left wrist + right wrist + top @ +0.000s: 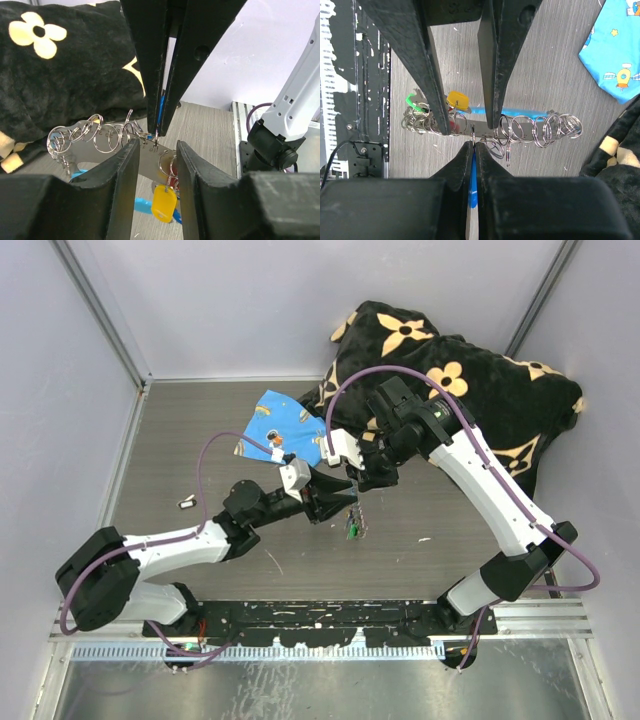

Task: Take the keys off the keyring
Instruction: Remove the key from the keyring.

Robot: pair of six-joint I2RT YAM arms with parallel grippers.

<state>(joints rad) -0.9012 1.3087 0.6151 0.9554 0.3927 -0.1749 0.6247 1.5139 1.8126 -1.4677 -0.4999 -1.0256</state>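
The keyring (pixel 520 129) is a flat metal strip strung with several split rings, and it hangs above the table between both grippers. Small keys cluster at one end: a yellow tag (pixel 164 204), a green head (pixel 411 100) and a red one (pixel 168 178). In the top view they dangle as a small bunch (pixel 353 528). My right gripper (pixel 472 142) is shut on a blue tag whose ring hooks the strip. My left gripper (pixel 156 145) is open, with a finger on each side of that hooked ring and the strip crossing the gap.
A black blanket with beige flowers (pixel 470 390) is heaped at the back right. A blue printed cloth (pixel 285 430) lies beside it, just behind the grippers. A small light object (pixel 185 505) sits on the table at the left. Grey walls close three sides.
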